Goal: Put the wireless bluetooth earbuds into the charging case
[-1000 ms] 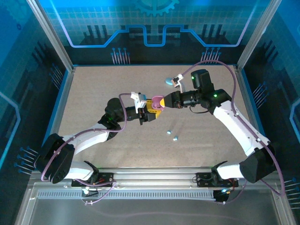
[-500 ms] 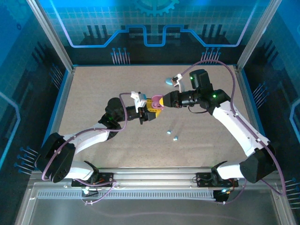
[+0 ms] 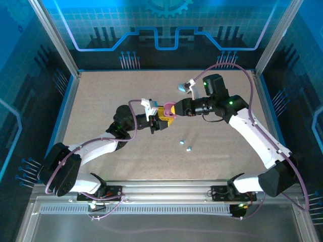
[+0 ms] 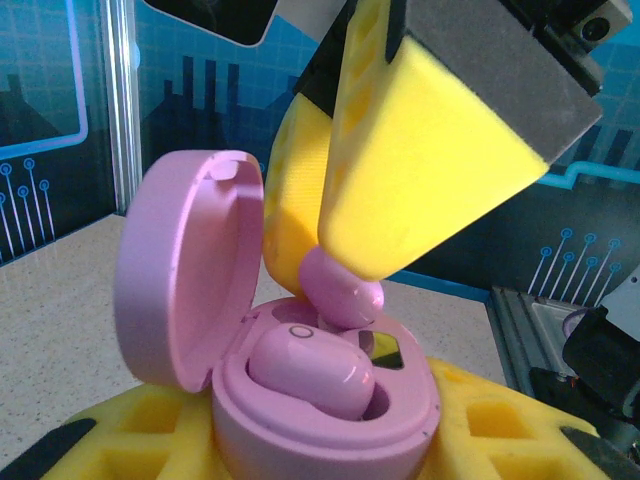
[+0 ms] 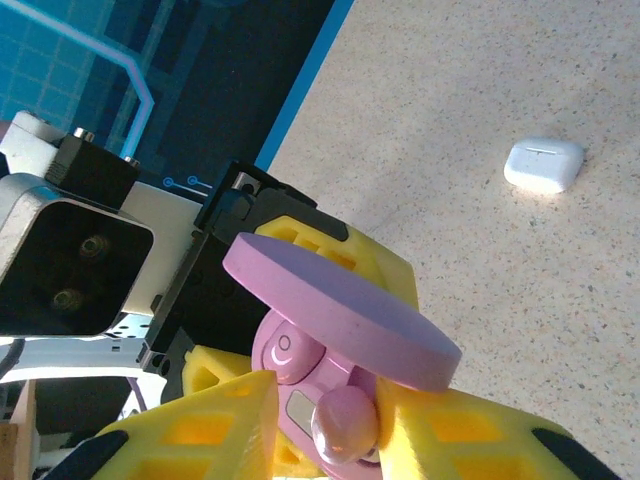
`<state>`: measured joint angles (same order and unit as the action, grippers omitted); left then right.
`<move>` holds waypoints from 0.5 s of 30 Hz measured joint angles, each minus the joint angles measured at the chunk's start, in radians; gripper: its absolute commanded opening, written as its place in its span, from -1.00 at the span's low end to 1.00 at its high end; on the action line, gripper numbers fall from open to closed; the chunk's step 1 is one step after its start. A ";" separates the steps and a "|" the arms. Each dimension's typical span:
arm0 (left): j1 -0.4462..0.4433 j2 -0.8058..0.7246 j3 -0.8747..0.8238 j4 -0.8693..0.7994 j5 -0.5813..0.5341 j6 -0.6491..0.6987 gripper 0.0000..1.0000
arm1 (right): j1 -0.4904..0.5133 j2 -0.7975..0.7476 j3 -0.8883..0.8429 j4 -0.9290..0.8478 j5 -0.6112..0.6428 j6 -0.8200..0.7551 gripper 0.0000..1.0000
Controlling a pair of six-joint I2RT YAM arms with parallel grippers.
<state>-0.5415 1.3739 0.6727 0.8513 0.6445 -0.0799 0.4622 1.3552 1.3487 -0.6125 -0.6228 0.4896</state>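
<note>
Left wrist view: the open purple charging case (image 4: 330, 425) is clamped between the fingers of the left end effector (image 3: 160, 122), with its lid (image 4: 185, 270) raised. One purple earbud (image 4: 310, 372) is seated in a well. A second purple earbud (image 4: 340, 290) is located at the adjacent well, touching one finger (image 5: 450, 440) of the right end effector (image 5: 325, 410). A gap is visible at the other finger, so these jaws are slightly spread. Two light blue earbuds (image 3: 182, 142) are lying on the surface (image 3: 101, 101).
</note>
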 measured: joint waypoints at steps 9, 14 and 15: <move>0.000 0.000 0.000 0.002 0.000 0.000 -0.37 | 0.003 -0.016 0.002 -0.014 0.044 0.000 -0.18; -0.008 0.000 0.000 0.016 0.009 0.001 -0.37 | 0.002 -0.024 0.002 -0.024 0.080 0.000 -0.14; -0.010 0.000 0.000 0.018 0.009 0.001 -0.37 | 0.002 -0.025 0.002 -0.024 0.086 0.000 -0.14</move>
<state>-0.5514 1.3739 0.6727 0.8688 0.6537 -0.0792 0.4644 1.3304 1.3502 -0.6369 -0.5369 0.4896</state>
